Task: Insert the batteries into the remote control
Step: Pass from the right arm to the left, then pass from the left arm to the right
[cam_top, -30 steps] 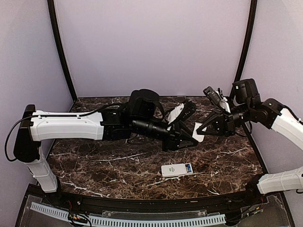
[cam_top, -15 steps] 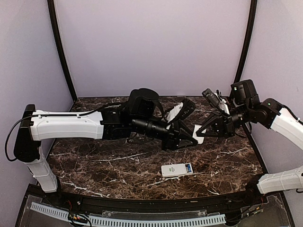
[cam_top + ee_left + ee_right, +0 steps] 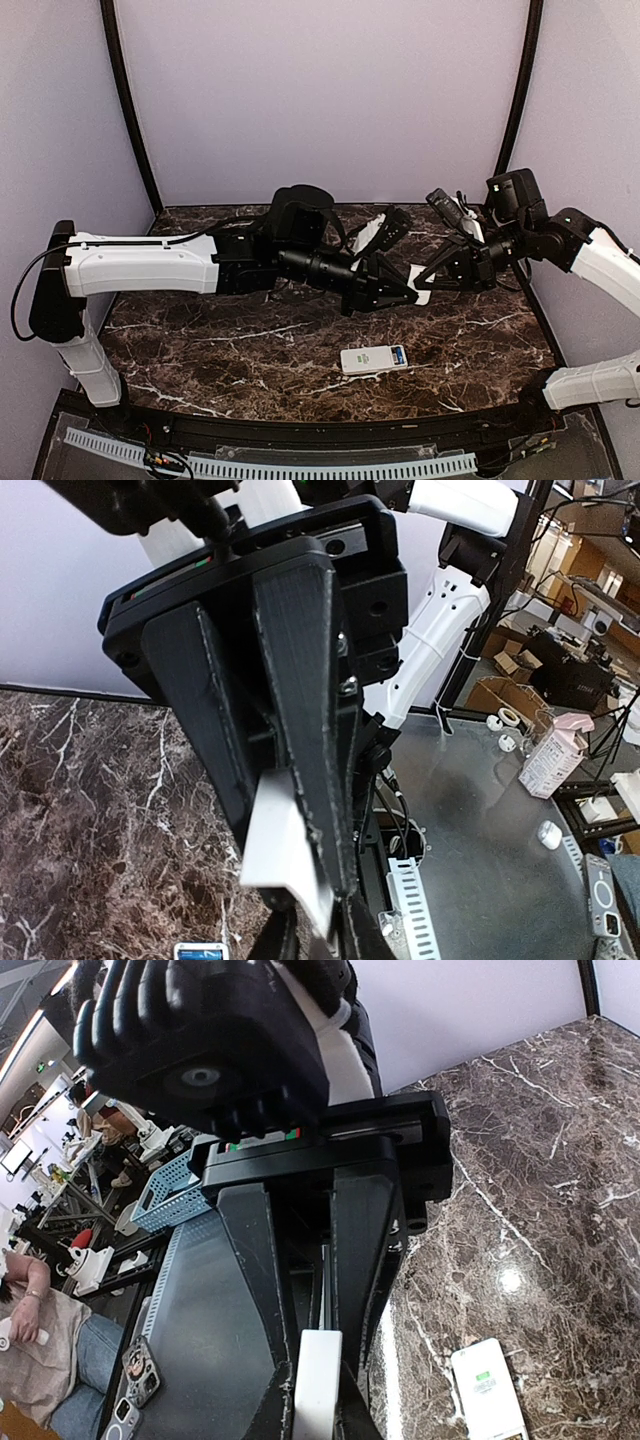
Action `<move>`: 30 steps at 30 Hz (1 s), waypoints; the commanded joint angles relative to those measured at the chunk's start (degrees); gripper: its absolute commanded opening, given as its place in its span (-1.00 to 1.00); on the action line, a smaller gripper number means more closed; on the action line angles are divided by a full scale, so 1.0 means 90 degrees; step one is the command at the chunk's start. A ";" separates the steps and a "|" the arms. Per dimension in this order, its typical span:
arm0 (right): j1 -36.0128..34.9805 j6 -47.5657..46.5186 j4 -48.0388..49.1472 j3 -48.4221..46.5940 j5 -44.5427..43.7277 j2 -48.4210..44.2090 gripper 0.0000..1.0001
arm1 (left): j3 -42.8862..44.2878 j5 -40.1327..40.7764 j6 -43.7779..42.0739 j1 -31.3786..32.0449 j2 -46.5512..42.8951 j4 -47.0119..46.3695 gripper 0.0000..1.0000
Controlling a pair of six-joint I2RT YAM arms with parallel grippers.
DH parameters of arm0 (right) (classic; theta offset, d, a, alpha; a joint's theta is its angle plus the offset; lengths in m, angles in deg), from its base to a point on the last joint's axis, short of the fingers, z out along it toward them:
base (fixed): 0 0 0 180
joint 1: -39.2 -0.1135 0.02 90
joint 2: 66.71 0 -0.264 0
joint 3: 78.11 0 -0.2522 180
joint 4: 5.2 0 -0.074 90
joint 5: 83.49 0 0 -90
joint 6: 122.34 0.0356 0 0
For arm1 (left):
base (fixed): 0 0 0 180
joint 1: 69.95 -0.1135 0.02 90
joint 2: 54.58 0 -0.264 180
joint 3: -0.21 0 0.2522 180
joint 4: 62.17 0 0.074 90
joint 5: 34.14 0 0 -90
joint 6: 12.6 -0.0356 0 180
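Above the table's middle, my left gripper [image 3: 407, 292] [image 3: 300, 880] and right gripper [image 3: 427, 279] [image 3: 318, 1405] meet tip to tip. Both are shut on one small plain white cover piece [image 3: 419, 279] [image 3: 283, 840] [image 3: 318, 1375], each on one end. Below them the white remote control [image 3: 368, 360] [image 3: 488, 1392] lies flat on the marble near the front edge, with a small green mark on it. The batteries [image 3: 399, 355] [image 3: 200, 952] show as a blue patch at its right end. Neither gripper touches the remote.
The dark marble table [image 3: 200, 340] is walled in by lilac panels, with black curved posts [image 3: 130, 110] at the back corners. A slotted white cable duct [image 3: 300, 467] runs along the near edge. Both arms stretch high over the table's middle.
The left gripper's jaws, wider apart a moment ago, have closed onto the white cover piece. The right gripper has stayed still while keeping its grip on it.
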 commanded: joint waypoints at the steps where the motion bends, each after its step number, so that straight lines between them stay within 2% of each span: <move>1: -0.0076 -0.0062 0.0005 -0.0057 -0.0046 0.0034 -1.00 | -0.0050 -0.0241 0.0038 -0.0053 -0.0135 -0.0169 -0.77; 5: -0.0091 -0.0044 0.0001 -0.0054 -0.0042 0.0054 -1.00 | -0.0079 -0.0360 0.0066 -0.0053 -0.0110 -0.0173 -0.99; 13: -0.0112 0.0001 0.0028 -0.0067 -0.0088 0.0095 -1.00 | -0.0177 -0.0405 0.0198 -0.0053 -0.0099 -0.0381 -1.00; 14: -0.0113 0.0054 0.0090 -0.0052 -0.0138 0.0087 -0.88 | -0.0216 -0.0373 0.0224 -0.0058 -0.0104 -0.0450 -1.00; 16: -0.0113 0.0297 0.0354 0.0013 -0.0212 0.0011 -0.39 | -0.0268 -0.0294 0.0292 -0.0054 -0.0118 -0.0546 -1.00; 22: -0.0042 0.1171 0.1339 0.0484 -0.1083 -0.0792 0.54 | -0.0599 0.0029 0.0501 -0.0058 -0.0289 -0.1096 -1.00; 24: 0.0036 0.1631 0.1742 0.0765 -0.1400 -0.1150 0.94 | -0.0746 0.0164 0.0581 -0.0062 -0.0363 -0.1370 -1.00; 27: 0.0183 0.2354 0.2274 0.1231 -0.1772 -0.1598 0.95 | -0.0916 0.0455 0.0721 -0.0062 -0.0470 -0.1739 -1.00; 28: 0.0235 0.2589 0.2450 0.1381 -0.1814 -0.1688 0.89 | -0.1018 0.0511 0.0851 -0.0058 -0.0484 -0.1995 -1.00; 30: 0.0286 0.2991 0.2881 0.1720 -0.1727 -0.1803 0.62 | -0.1165 0.0452 0.1077 -0.0062 -0.0489 -0.2384 -1.00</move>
